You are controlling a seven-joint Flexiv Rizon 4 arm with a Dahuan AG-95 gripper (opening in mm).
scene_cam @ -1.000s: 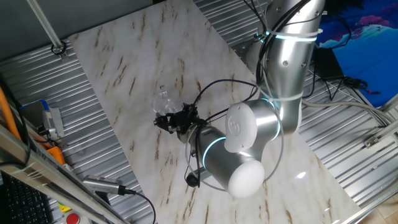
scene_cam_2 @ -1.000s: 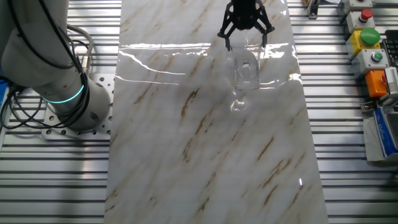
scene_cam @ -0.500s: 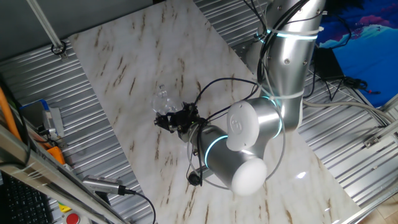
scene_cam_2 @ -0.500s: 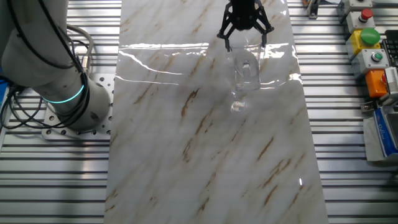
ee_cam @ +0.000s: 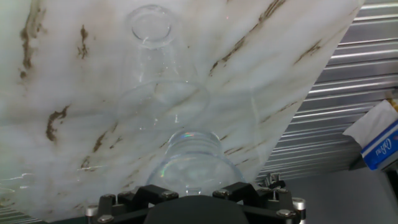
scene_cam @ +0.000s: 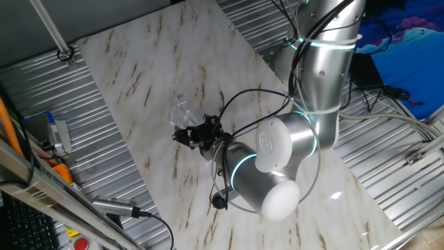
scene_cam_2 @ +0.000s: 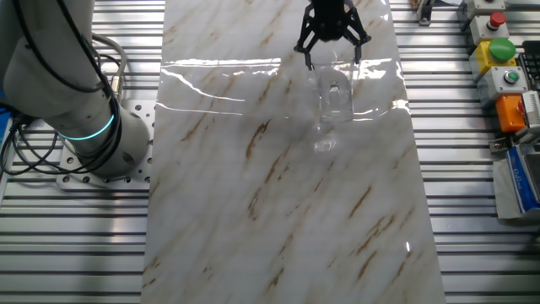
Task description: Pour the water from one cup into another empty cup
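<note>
One clear cup is in my gripper and another is sitting on the marble tabletop [scene_cam_2: 253,127]. I am looking down at the big cup [ee_cam: 186,115] from the hand camera, and the small cup [ee_cam: 151,26] is standing just past it. My black fingers [scene_cam_2: 332,42] are holding the big cup [scene_cam_2: 334,95], one on each side. I cannot make out the water. A blue and white box [ee_cam: 379,137] is lying off the tabletop.

Two high fixed cameras face the white marble-patterned tabletop [scene_cam: 132,83] [scene_cam_2: 253,211] from opposite sides (both share it); the hand camera looks close along the clear glass tumbler [ee_cam: 186,168].
</note>
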